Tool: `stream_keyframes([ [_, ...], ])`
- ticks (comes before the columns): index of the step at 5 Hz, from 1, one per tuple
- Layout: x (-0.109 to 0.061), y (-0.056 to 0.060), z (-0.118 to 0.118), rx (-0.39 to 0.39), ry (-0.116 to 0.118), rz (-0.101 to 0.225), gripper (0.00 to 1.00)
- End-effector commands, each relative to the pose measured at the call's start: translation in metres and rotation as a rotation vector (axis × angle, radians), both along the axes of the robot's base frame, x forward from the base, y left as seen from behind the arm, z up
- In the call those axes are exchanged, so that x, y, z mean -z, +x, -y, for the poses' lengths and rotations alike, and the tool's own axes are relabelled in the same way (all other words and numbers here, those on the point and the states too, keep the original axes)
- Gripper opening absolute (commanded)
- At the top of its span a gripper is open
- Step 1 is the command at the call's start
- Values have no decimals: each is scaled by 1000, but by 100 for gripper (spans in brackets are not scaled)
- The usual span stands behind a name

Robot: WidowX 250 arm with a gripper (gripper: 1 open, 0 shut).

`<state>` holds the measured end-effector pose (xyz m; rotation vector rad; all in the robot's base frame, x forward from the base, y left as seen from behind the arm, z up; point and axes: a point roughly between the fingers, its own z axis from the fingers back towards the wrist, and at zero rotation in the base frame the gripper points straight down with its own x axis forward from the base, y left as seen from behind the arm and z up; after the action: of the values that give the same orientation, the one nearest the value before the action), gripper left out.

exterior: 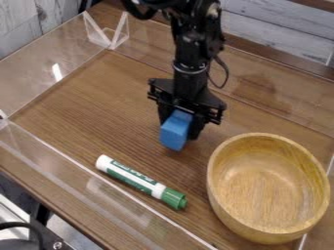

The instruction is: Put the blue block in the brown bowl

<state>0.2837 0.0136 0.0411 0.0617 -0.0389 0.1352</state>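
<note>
Tabletop robot workspace, wooden surface, cables

Brown wooden table with a green-and-white marker and a wooden bowl.
</note>
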Motion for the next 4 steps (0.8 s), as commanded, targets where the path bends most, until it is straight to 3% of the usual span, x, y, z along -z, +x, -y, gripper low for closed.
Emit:
stream_keyframes([
  [1,-29,8,2,13,12,73,0],
  [4,-52,-8,20,-3,0,81,0],
])
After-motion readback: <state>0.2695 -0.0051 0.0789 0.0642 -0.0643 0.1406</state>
